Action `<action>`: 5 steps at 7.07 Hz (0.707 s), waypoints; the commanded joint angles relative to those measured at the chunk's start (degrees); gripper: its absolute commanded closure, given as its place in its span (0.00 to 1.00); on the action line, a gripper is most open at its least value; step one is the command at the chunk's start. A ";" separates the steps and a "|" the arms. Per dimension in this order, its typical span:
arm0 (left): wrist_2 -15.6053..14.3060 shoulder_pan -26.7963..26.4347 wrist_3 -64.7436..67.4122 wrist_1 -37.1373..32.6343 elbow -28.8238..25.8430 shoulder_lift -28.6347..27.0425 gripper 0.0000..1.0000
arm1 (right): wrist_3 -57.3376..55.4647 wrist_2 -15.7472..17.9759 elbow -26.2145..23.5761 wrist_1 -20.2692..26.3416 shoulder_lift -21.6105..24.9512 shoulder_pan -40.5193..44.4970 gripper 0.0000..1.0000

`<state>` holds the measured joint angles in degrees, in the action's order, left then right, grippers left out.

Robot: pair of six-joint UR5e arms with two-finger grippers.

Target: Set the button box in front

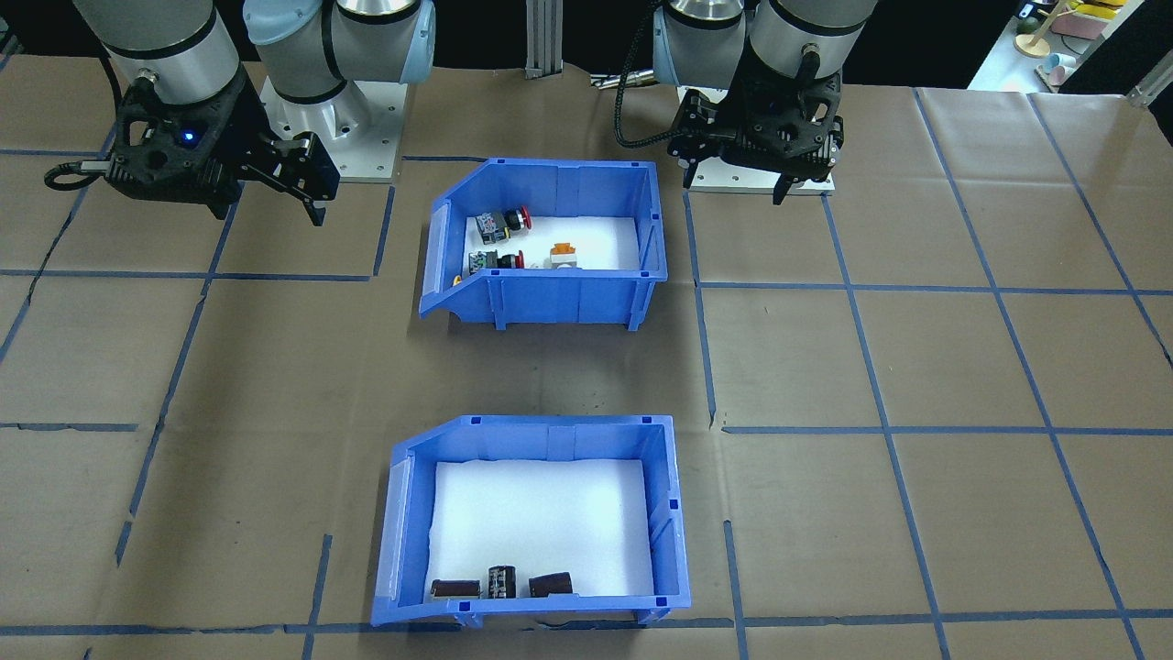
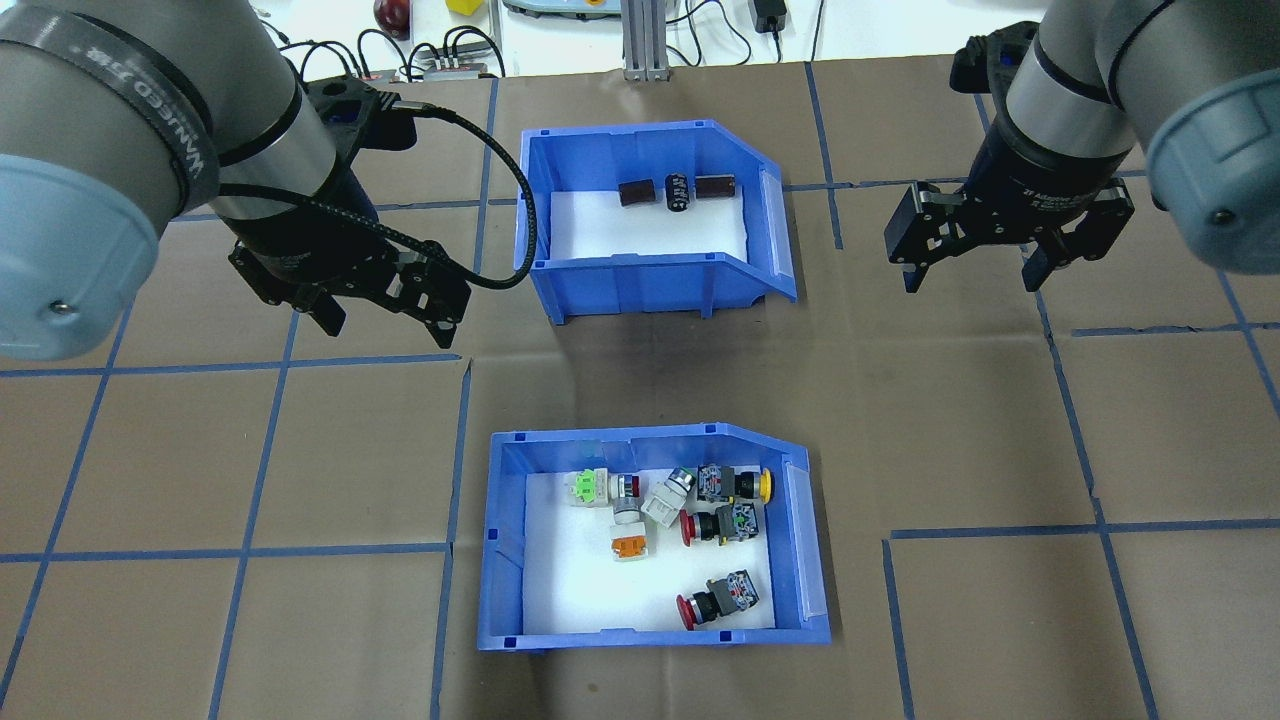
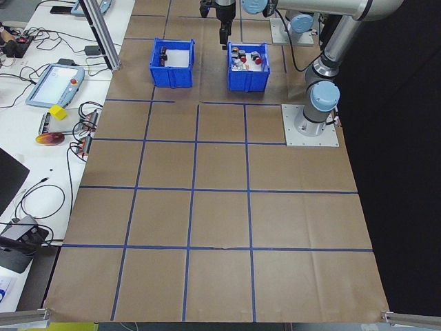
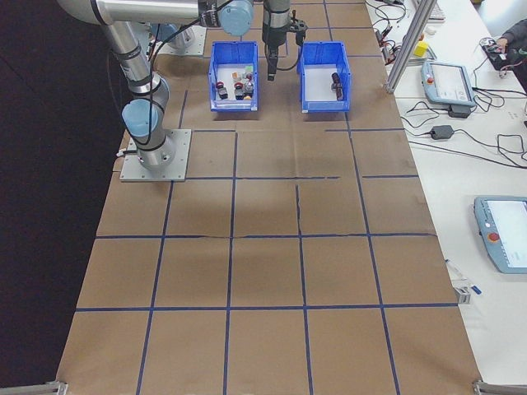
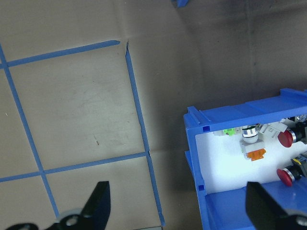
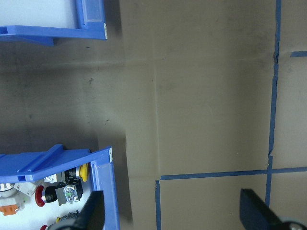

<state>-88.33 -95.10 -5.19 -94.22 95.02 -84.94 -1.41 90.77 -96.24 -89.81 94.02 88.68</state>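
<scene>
Button box: you have the button box (image 2: 650, 540) sitting on the table on the robot's side, its white liner scattered with red, yellow, orange and green capped switches.
Other bin: the capacitor bin (image 2: 650, 225) holds three dark cylinders and lies straight ahead of the button box, on the operators' side, with a bare strip of table (image 2: 900, 400) between the two.
Left gripper: your left gripper (image 2: 385, 315) hangs above the table with its fingers spread wide and nothing between them.
Right gripper: your right gripper (image 2: 968, 275) is likewise wide open and empty.
Direction to the box: from both grippers the button box lies inward and back toward the robot's base; each gripper hovers level with the gap between the bins, one on either flank.
Nearer arm: judging from the overhead view, the left gripper is somewhat closer to the box's near wall than the right is to the sloped label end.
Long axis: the box runs side to side across the table, so you would likely grip a long wall and carry it around the capacitor bin.
</scene>
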 commanded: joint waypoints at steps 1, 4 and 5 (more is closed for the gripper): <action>0.00 0.00 0.00 0.00 0.08 0.04 0.01 | 0.00 0.03 -0.09 -0.01 0.03 0.27 0.00; 0.00 0.00 0.00 0.09 0.17 0.31 0.01 | 0.00 0.03 -0.27 -0.01 -0.06 0.27 0.00; 0.00 0.00 0.09 0.09 -0.61 0.22 0.01 | 0.09 0.03 -0.35 -0.19 -0.06 0.27 0.00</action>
<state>-88.33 -95.10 -5.17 -94.16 95.02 -84.68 -1.38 90.81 -96.50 -89.87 93.98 88.92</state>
